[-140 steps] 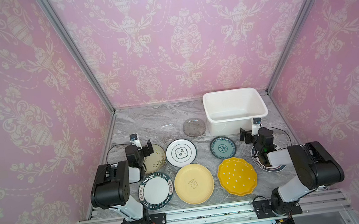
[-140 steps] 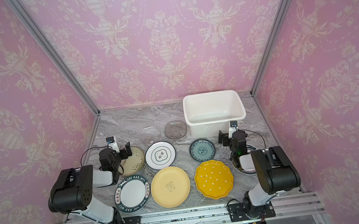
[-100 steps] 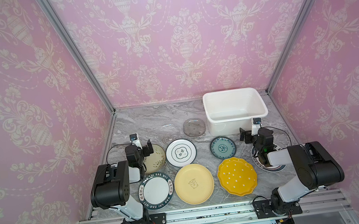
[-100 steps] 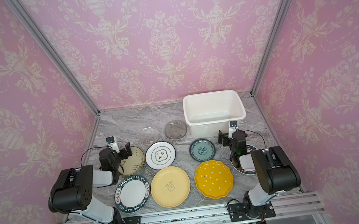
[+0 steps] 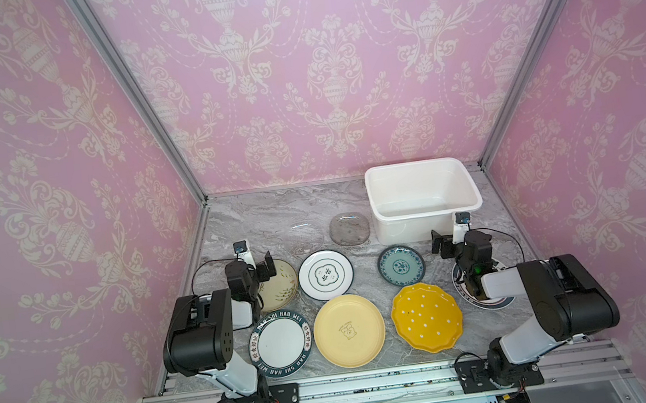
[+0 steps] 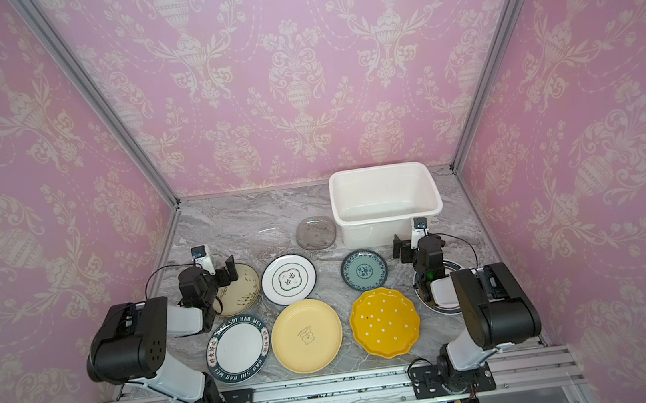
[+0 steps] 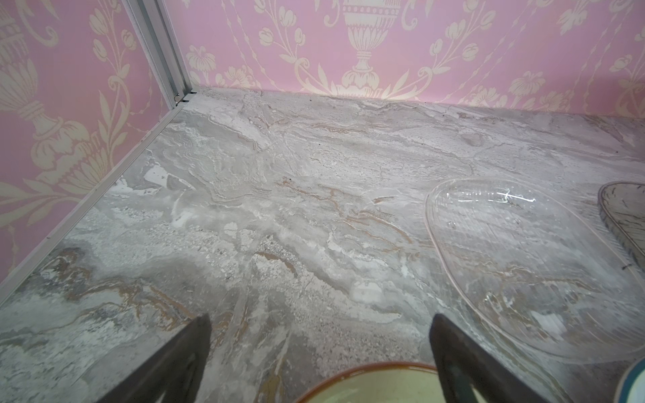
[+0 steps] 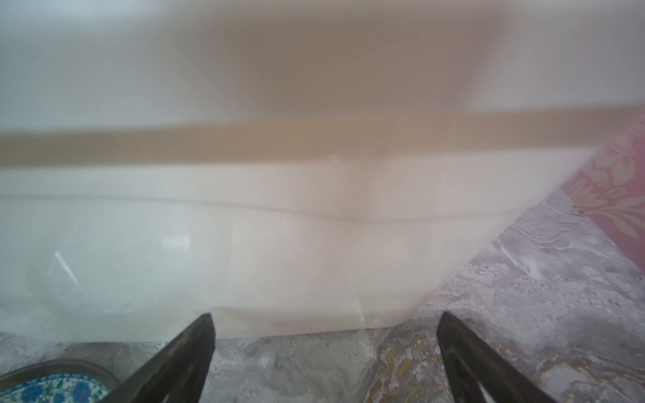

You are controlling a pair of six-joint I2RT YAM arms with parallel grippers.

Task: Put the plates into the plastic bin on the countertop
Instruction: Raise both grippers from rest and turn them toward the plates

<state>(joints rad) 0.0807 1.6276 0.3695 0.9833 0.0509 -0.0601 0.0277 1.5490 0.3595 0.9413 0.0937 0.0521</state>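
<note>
Awaiting a first pick: no plate is seen in the plastic bin (image 5: 412,229).
All nine plates (image 5: 349,330) are laid flat on the grey marbled countertop (image 5: 264,214), walled by pink damask wallpaper (image 5: 338,62); the left gripper (image 7: 320,315) is spread empty over a cream plate (image 5: 285,282), the right gripper (image 8: 324,314) likewise spread, the bin just ahead of it.

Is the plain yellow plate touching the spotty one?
Apart. Both top views show grey countertop between the plain yellow plate and the spotty plate.
</note>
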